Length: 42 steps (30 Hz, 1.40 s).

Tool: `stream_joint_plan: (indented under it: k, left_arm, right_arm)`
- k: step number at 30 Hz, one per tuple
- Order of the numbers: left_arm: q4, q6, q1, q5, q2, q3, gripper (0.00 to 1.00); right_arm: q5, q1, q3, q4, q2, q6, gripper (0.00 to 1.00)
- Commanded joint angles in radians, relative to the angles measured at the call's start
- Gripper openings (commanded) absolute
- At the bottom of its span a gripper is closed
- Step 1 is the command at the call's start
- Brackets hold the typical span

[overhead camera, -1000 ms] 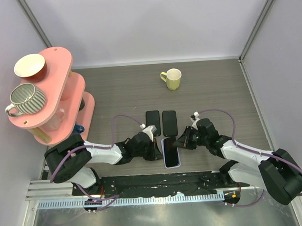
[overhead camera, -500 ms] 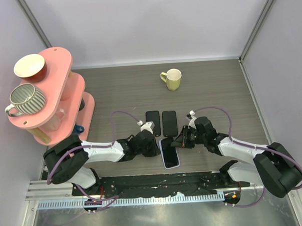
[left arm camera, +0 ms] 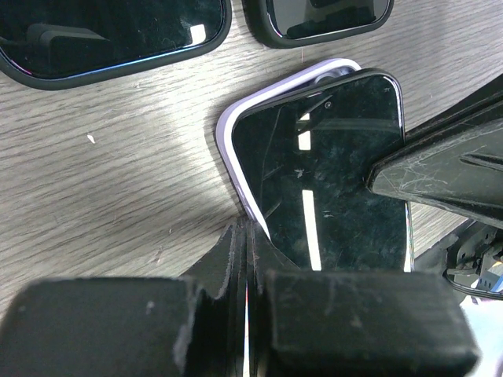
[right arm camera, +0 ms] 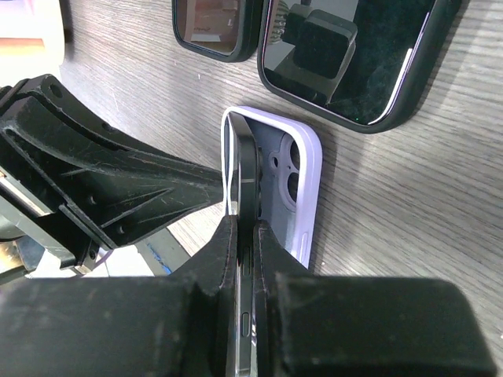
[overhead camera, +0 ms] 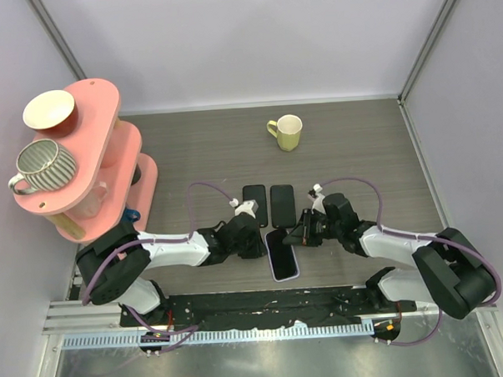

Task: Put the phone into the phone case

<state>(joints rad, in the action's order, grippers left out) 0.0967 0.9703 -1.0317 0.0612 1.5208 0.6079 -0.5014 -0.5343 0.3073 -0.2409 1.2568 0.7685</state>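
Noted phone (right arm camera: 245,177) clamped edge-up by right gripper (right arm camera: 246,229), long axis parallel to phone case (right arm camera: 308,184) beneath, left gripper (left arm camera: 247,233) pinching its near rim

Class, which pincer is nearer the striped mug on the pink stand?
Left. The left pincer, shut on the phone case, lies right of the striped mug; the right pincer, shut on the phone, sits farther right.

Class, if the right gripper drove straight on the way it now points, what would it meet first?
The right gripper would first drive into the phone it pinches, pushing it against the lilac case; beyond, probably the left gripper, shut on the far side, though depth is unclear.
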Motion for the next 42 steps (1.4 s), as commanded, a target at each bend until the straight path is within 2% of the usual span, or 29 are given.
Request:
stream_joint_plan:
  k: [1,2,3,6,14,18,20,25,29,31,34,42]
  left_arm:
    - [0.011,0.007,0.001,0.043,0.056,0.001,0.00]
    - [0.006,0.007,0.001,0.043,0.053,0.000,0.00]
    - [0.000,0.008,0.001,0.046,0.052,-0.002,0.00]
    - [-0.008,0.008,0.001,0.052,0.041,-0.005,0.00]
    - [-0.035,-0.001,0.001,0.063,0.004,-0.005,0.00]
    - [-0.092,-0.012,0.001,0.089,-0.033,0.010,0.02]
    - [-0.094,-0.018,0.002,0.097,-0.051,0.016,0.07]
    - [-0.146,-0.024,0.001,0.101,-0.112,0.030,0.18]
    - [-0.102,-0.039,0.001,0.059,-0.151,0.020,0.36]
    - [-0.023,-0.074,0.001,-0.012,-0.160,0.007,0.46]
    - [0.061,-0.070,0.001,-0.087,-0.148,-0.007,0.56]
    - [0.109,-0.055,0.001,-0.109,-0.041,0.010,0.54]
  right_arm:
    - [0.093,-0.023,-0.017,0.109,0.059,-0.077,0.05]
    - [0.103,-0.023,-0.011,0.135,0.056,-0.075,0.08]
    - [0.131,-0.023,-0.004,0.153,0.049,-0.069,0.18]
    - [0.144,-0.021,0.024,0.204,0.001,-0.046,0.30]
    - [0.208,-0.023,0.144,0.400,-0.114,-0.060,0.41]
    - [0.228,-0.021,0.187,0.463,-0.140,-0.063,0.55]
    - [0.235,-0.021,0.207,0.492,-0.145,-0.066,0.59]
    - [0.290,-0.021,0.254,0.569,-0.146,-0.086,0.60]
    - [0.325,-0.020,0.279,0.624,-0.157,-0.100,0.61]
    - [0.336,-0.020,0.267,0.627,-0.160,-0.123,0.59]
    - [0.307,-0.020,0.233,0.620,-0.155,-0.147,0.49]
    - [0.238,-0.018,0.116,0.500,-0.174,-0.132,0.34]
